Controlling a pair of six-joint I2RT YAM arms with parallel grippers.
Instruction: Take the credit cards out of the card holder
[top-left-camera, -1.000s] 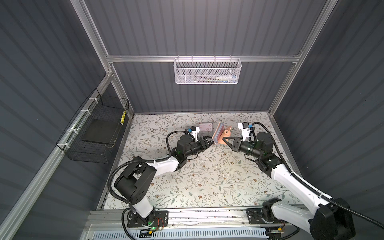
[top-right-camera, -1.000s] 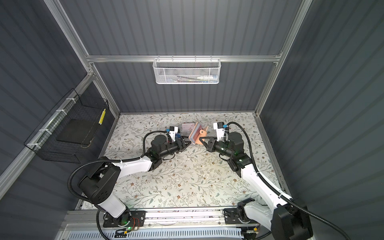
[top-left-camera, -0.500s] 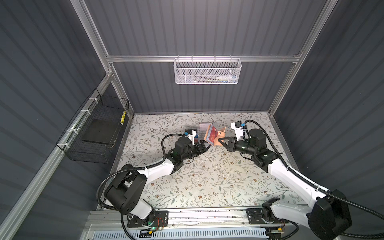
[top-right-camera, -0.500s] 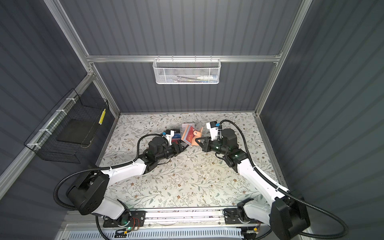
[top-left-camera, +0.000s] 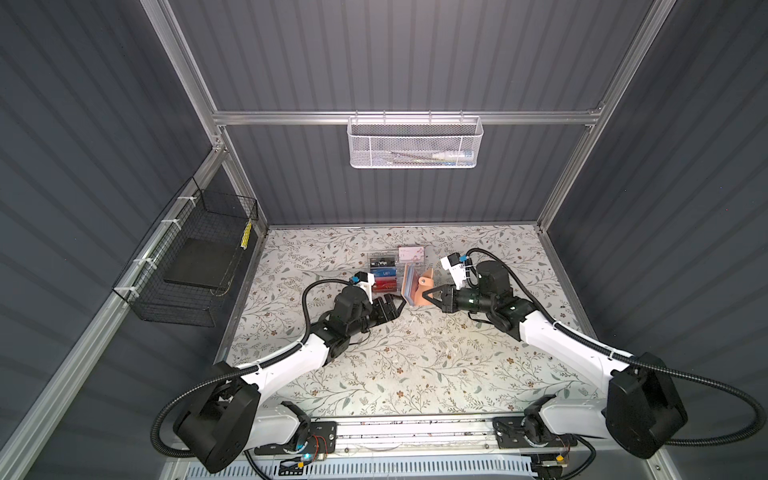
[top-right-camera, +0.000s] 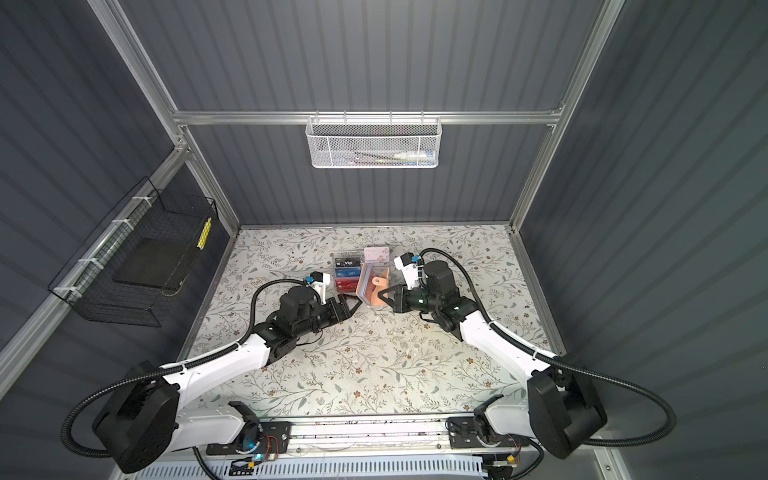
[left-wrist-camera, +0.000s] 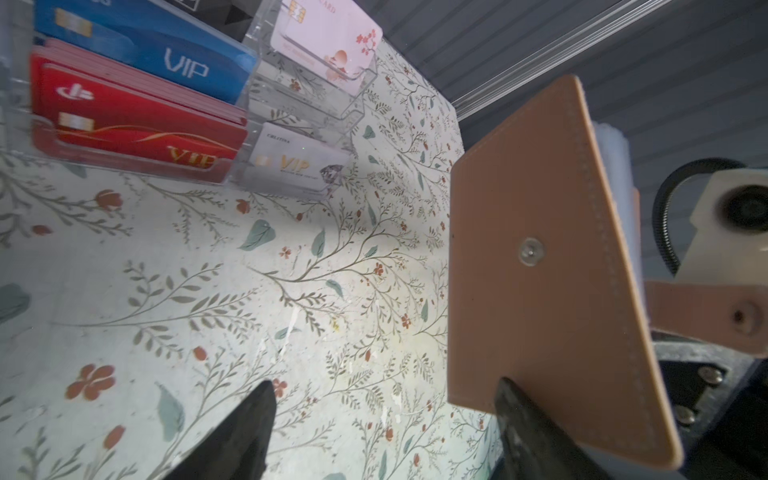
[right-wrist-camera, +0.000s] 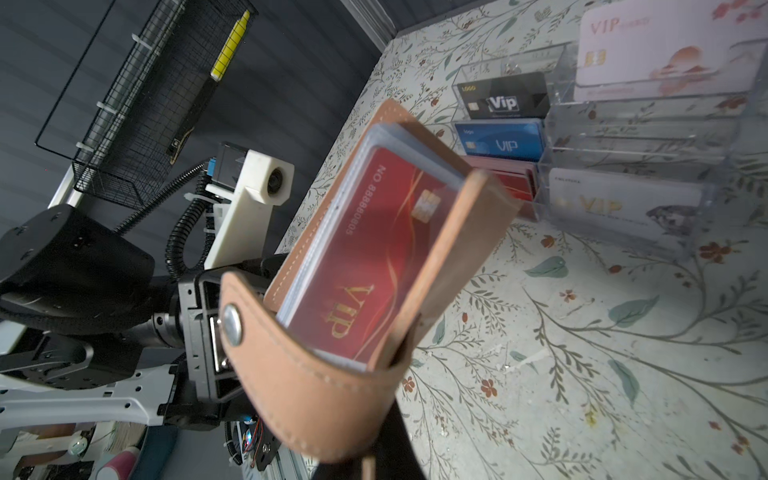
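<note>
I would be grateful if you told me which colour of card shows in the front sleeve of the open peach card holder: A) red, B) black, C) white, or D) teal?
A: in the right wrist view, a red VIP card fills the front sleeve of the card holder.

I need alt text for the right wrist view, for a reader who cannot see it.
An open peach-tan card holder fills the middle, with a red VIP card in its front clear sleeve and its snap tab curling toward the camera. Behind it, on the floral table, a clear acrylic rack holds more cards.
</note>
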